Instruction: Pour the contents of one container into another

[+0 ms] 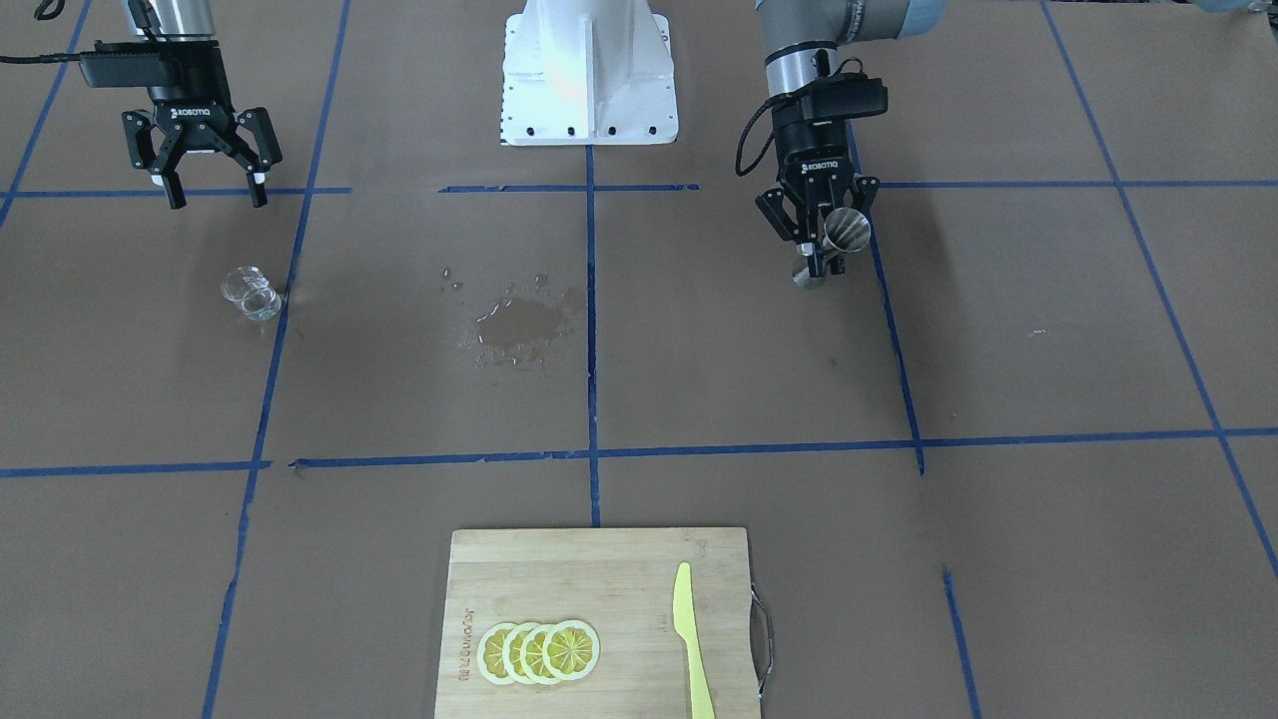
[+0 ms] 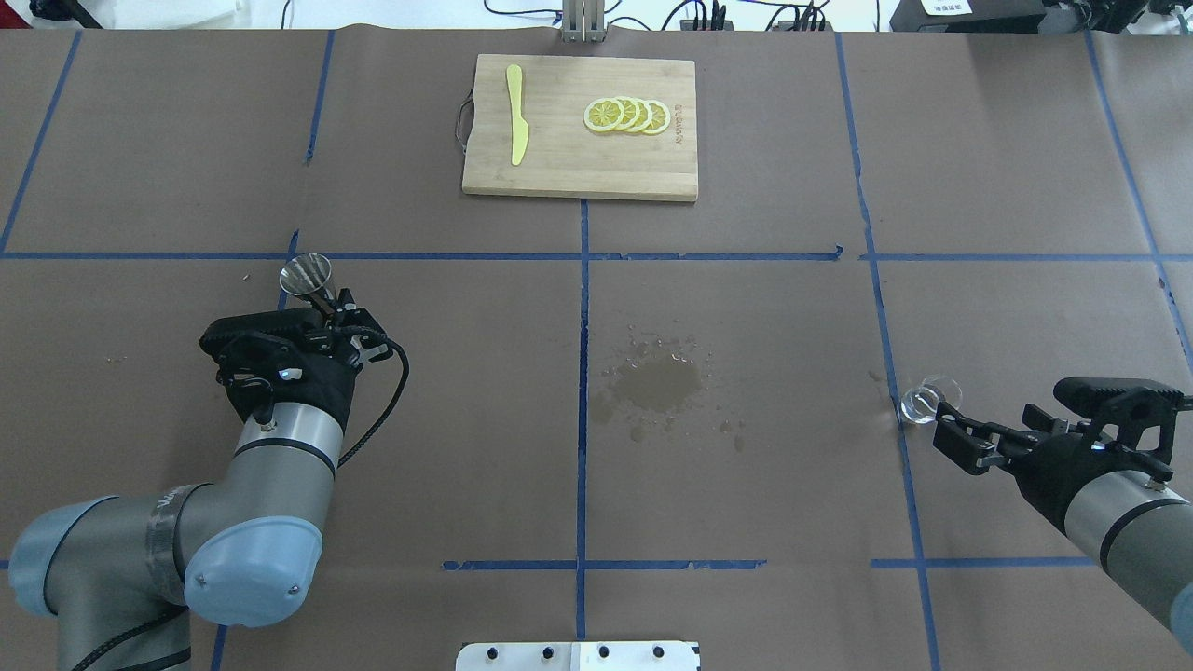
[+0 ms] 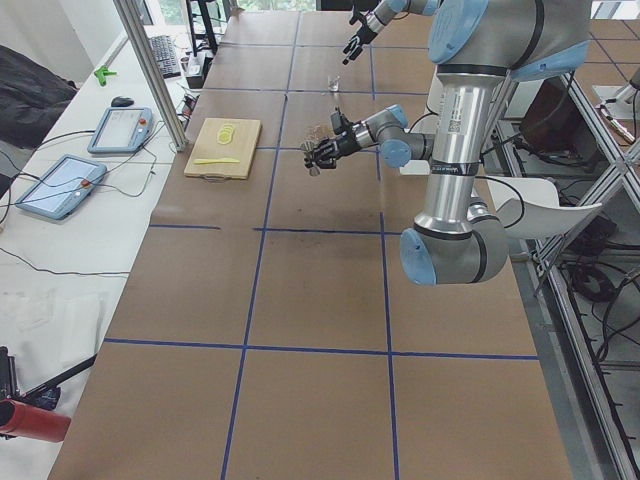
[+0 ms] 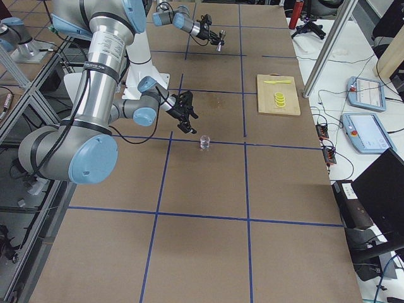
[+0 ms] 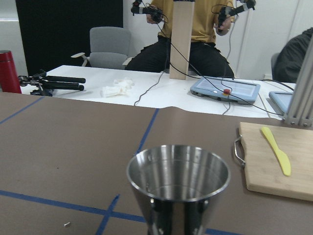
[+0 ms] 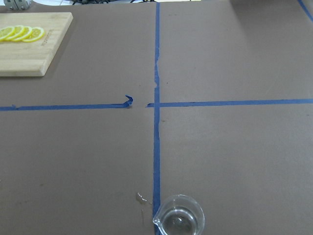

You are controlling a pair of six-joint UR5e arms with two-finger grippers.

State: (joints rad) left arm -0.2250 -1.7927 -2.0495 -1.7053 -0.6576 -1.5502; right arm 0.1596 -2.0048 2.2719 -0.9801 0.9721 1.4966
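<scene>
Left gripper (image 1: 821, 258): fingers closed on the narrow waist of the steel jigger (image 1: 845, 231). The jigger is tilted, with its open mouth leaning away from the robot. From the left side view it appears to be held clear of the table. The bowl in the wrist view looks dry, though a thin film can't be excluded.

Right gripper (image 1: 214, 194): jaws spread wide, holding nothing. It hangs just on the robot's side of the glass cup (image 1: 250, 295) and does not touch it.

Reference landmark: wet patch (image 1: 519, 322) at mid-table.
- Jigger: well to the robot's left of the patch.
- Glass cup: well to the robot's right of the patch, upright, just beside a blue tape line (image 1: 272, 369).
- Cup contents: cannot tell; the glass is too clear to read a level.
- Cutting board (image 1: 599, 574), with lemon slices (image 1: 539, 651) and a yellow knife (image 1: 689, 639), is beyond the patch on the operators' side and plays no part in the pour.

Handling judgement, cup:
- Light, rigid, slick-walled and breakable.
- The thick base keeps the weight low, so it should stand steady while the fingers close.
- Take it across the wall at about mid-height, under the rim, with the pouring lip left free between the fingers.
- Use moderate force, since too little lets the glass slide once it is tipped.

Handling judgement, jigger:
- Stiff, light and smooth.
- The waist grip looks secure because both cones flare away from the fingers.
- Its mouth needs levelling before it receives anything.
</scene>
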